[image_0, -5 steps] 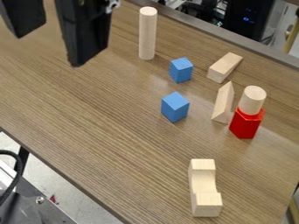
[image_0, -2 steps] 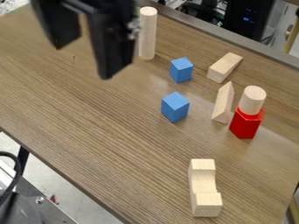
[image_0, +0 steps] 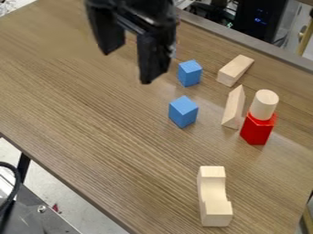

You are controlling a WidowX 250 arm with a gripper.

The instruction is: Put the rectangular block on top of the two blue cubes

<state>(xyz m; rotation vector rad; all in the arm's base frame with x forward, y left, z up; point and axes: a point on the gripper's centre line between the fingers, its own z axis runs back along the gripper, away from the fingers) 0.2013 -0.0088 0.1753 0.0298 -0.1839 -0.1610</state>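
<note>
The gripper [image_0: 126,66] hangs above the table at the upper middle-left, open, with nothing between its fingers. To its right stands a small blue cube [image_0: 189,73]. A second blue cube [image_0: 183,112] stands nearer the camera, a gap apart from the first. The rectangular wooden block [image_0: 234,71] lies flat on the table at the upper right, angled, to the right of the farther blue cube.
A wooden triangular block [image_0: 233,107] lies right of the cubes, beside a red block [image_0: 257,130] with a short wooden cylinder [image_0: 264,104] on top. A notched wooden block [image_0: 213,196] lies near the front. The table's raised edge [image_0: 245,41] runs along the back right.
The gripper has moved rightward, closer to the farther blue cube, and now hides the tall wooden cylinder seen earlier. The blocks on the table have stayed put.
</note>
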